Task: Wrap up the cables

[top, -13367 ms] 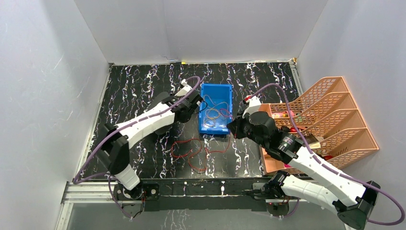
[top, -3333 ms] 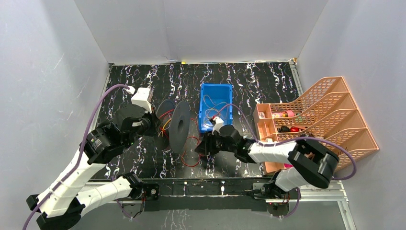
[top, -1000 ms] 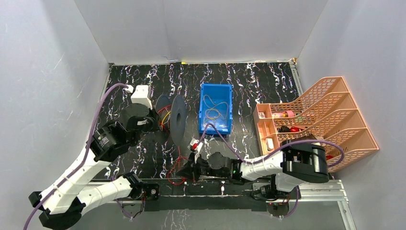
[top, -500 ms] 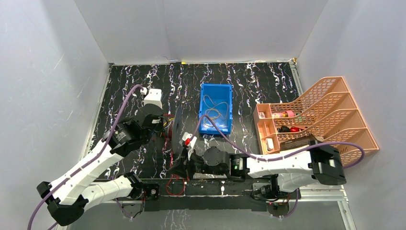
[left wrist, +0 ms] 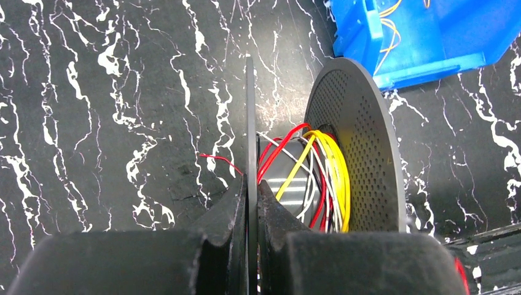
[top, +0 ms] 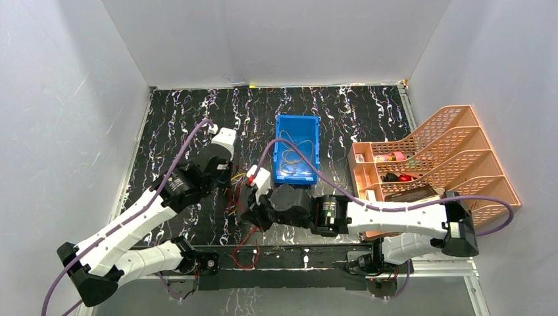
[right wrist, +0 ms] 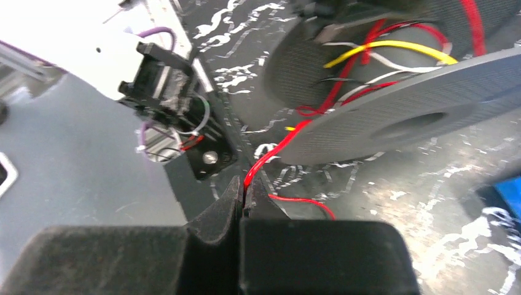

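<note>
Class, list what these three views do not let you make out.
- Left wrist: the lower hub of the spool, behind the left gripper clamped on its flange.
- Left wrist: the blue bin, cut off by the top and right edges.
- Top external: the wound cables, too small, crowded between both wrists.
- Right wrist: the red cable below the pinch of the right gripper, hidden by its fingers; spool blurred.
</note>
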Available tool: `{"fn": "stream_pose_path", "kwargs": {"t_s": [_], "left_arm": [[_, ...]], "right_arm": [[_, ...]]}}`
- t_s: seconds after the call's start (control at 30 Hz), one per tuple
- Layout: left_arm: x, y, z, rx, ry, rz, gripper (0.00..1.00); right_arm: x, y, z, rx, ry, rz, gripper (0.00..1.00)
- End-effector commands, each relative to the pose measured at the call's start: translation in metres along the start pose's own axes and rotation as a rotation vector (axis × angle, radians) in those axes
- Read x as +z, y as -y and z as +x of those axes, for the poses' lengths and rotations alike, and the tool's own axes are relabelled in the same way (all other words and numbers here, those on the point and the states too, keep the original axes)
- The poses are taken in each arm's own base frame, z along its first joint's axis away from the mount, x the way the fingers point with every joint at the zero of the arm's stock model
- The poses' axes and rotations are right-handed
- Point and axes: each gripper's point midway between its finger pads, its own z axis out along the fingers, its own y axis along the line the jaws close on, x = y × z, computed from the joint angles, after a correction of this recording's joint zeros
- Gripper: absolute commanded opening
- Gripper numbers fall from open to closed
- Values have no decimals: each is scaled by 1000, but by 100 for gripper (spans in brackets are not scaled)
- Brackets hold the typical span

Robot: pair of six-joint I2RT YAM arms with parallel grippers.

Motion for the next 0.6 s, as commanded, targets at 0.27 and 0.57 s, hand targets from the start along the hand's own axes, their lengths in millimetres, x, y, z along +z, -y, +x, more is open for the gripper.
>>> {"fn": "stream_pose_path", "kwargs": {"t_s": [0.27, 0.57], "left_arm": [[5, 22, 10, 106, -56, 138, 0], [0, 37, 20, 149, -84, 242, 0]], "right_arm": [[-24, 83, -37, -105, 2, 202, 3], [-24, 147, -34, -97, 10, 390, 8]]}}
